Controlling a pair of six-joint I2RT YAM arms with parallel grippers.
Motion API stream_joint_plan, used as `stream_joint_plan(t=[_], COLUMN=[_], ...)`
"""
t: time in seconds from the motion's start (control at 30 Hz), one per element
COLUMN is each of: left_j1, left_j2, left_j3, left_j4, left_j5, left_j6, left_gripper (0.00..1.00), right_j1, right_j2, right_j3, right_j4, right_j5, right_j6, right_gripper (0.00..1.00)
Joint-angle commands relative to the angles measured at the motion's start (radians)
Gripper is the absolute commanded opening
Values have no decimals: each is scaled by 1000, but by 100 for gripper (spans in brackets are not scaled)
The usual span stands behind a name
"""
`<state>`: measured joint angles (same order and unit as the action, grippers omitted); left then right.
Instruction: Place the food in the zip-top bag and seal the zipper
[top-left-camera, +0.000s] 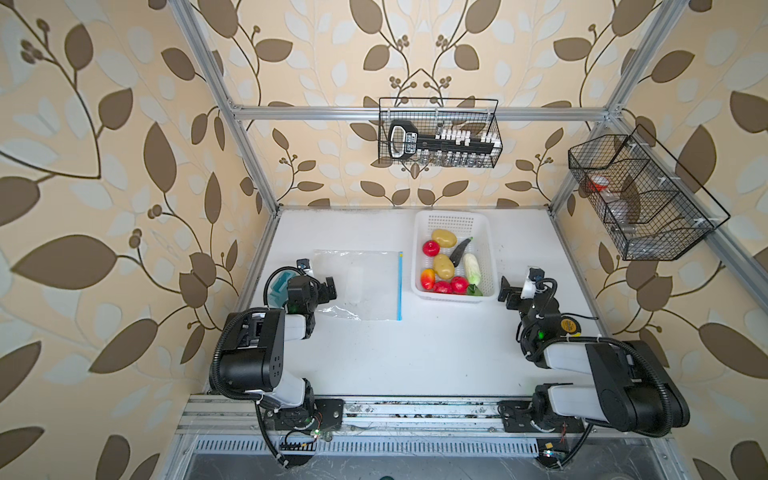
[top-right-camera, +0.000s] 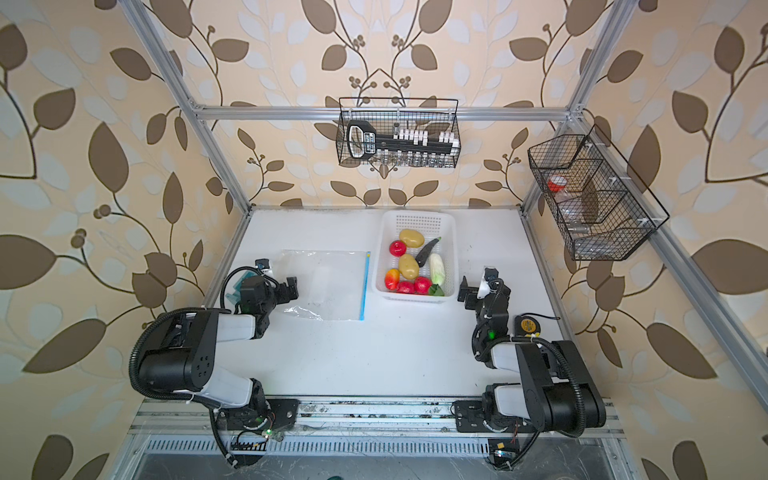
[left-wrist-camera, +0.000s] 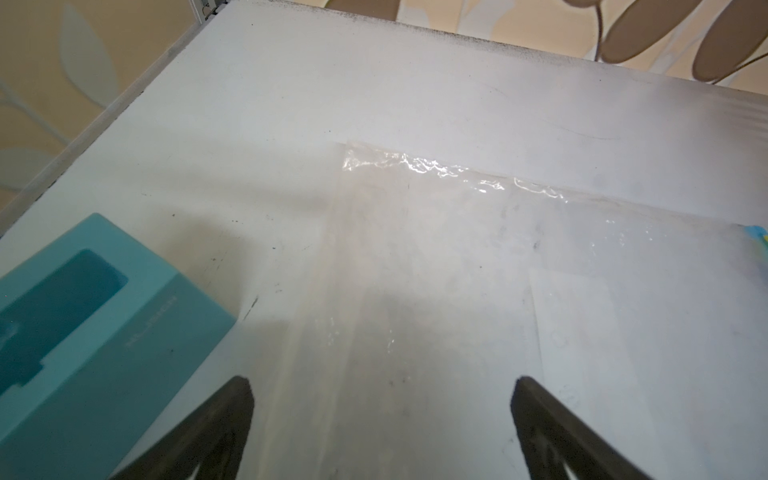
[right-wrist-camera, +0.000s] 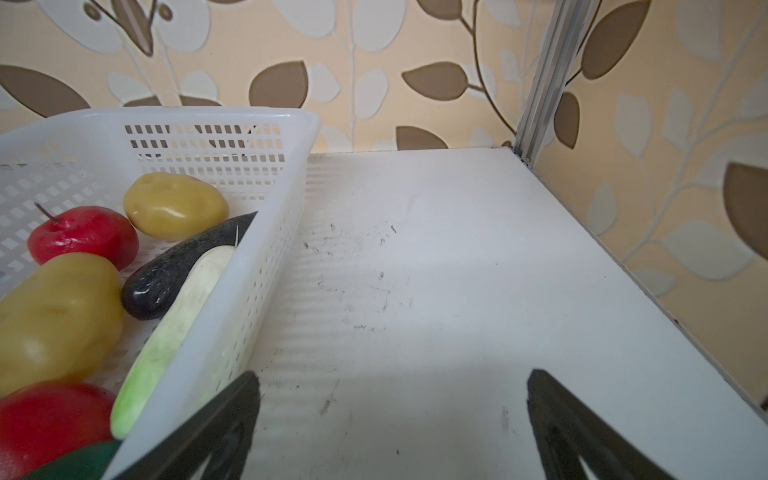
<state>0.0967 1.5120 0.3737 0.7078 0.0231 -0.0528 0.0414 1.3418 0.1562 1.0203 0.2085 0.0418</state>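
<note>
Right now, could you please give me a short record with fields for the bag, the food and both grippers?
zip-top bag: flat on the table, no food inside
zipper: blue strip on the bag's edge nearest the basket
food: all in the white basket
left gripper: open, at the bag's edge opposite the zipper
right gripper: open, beside the basket, holding nothing

A white perforated basket (top-left-camera: 453, 220) stands toward the back of the counter (top-left-camera: 415, 353). Well left of the basket lies a teal box (left-wrist-camera: 104, 353). Behind and above the basket hangs a black wire rack (top-left-camera: 440, 164).
</note>
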Motion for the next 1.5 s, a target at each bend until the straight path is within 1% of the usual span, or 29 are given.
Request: stream_joint_plan(t=[0.0,0.07,0.13,0.2,0.23,0.37,0.43,0.5,0.57,0.6,0.7,0.73,0.77,0.87,1.0,1.1,1.17,1.33,1.47], left_j1=[-11,-11,-11,-12,-15,-23,-26,-27,-32,-33,-45,-55,-73,-126,-206,-251,-271,-331,-386], left_j2=[-13,-18,-45,-82,-113,-142,-141,-133,-119,-111,-81,-81,-50,-41,-17,37,80,111,139], left_j3=[19,16,27,63,86,201,250,304,378,417,547,581,608,660,745,857,927,961,993], left_j4=[30,37,-8,-91,-159,-374,-436,-489,-570,-617,-771,-812,-844,-911,-1030,-1182,-1269,-1303,-1343], left_j5=[1,11,21,19,13,-9,-16,2,19,23,51,56,49,25,23,18,47,39,47], left_j6=[12,18,24,25,24,6,-15,-22,-27,-34,-56,-53,-48,-34,-20,-32,-52,-55,-56], left_gripper=[99,99,99,99,99,99,99,99,99,99,99,99,99,99,99,99,99,99,99], right_j1=[24,32,31,32,36,42,44,45,47,46,59,64,70,93,159,213,244,300,334], right_j2=[-11,-26,-41,-61,-78,-172,-213,-267,-345,-370,-414,-413,-407,-363,-282,-206,-144,-16,20], right_j3=[9,10,16,12,15,71,87,119,188,215,323,358,391,488,622,745,840,993,1029], right_j4=[10,-1,-23,-31,-49,-226,-276,-354,-511,-557,-724,-774,-821,-944,-1070,-1180,-1260,-1382,-1397], right_j5=[46,68,86,94,107,134,154,190,193,184,180,186,193,203,202,192,183,143,121], right_j6=[-26,-24,-16,-14,-14,-8,-5,17,58,66,94,108,124,156,154,175,205,225,220], right_gripper=[100,100,100,100,100,100,100,100,100,100,100,100,100,100,100,100,100,100,100])
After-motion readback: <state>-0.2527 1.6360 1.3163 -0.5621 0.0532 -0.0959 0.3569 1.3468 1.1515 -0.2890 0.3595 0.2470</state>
